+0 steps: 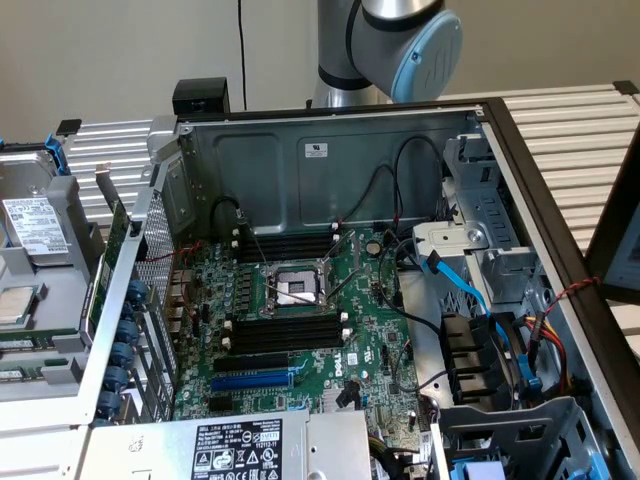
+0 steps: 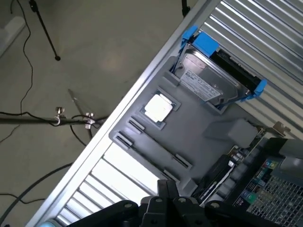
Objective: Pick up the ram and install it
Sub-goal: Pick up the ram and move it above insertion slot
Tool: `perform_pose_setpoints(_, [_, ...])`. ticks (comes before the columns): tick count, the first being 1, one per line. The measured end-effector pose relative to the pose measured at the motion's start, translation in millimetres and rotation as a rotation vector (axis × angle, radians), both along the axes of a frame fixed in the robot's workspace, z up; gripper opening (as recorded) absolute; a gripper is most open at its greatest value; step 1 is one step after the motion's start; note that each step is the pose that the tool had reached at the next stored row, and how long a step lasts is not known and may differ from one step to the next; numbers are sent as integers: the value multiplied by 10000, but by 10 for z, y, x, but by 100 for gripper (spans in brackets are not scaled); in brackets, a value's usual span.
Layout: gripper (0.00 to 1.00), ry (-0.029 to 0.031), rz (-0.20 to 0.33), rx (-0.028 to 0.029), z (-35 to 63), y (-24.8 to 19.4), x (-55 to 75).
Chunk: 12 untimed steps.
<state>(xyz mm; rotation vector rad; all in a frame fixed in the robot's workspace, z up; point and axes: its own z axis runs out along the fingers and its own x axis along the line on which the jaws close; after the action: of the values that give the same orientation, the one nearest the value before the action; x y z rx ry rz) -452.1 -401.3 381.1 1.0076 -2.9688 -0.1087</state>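
My gripper (image 2: 166, 190) is shut with nothing between its black fingers. It hangs over the near edge of a grey parts tray (image 2: 199, 118), just short of the tray's two long narrow grooves (image 2: 154, 150). A thin green strip (image 1: 28, 340) lies in the tray (image 1: 60, 300) at the exterior view's left edge. It looks like the ram, though I cannot tell for sure. In the open computer case, the motherboard (image 1: 370, 330) carries long black memory slots (image 1: 285, 330) with white end clips on both sides of the processor socket (image 1: 295, 288).
The tray also holds a hard drive in a blue caddy (image 2: 213, 78) and a square processor chip (image 2: 158, 108). A green card (image 1: 110, 260) stands between tray and case wall. A blue expansion slot (image 1: 255, 380), cables (image 1: 470, 300) and a power supply (image 1: 240, 450) crowd the case. The arm's joint (image 1: 400, 40) rises behind.
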Motion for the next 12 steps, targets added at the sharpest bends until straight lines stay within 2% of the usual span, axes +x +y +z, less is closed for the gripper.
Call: perform_pose_setpoints(12, [11,1,2181,0,-29,0,0])
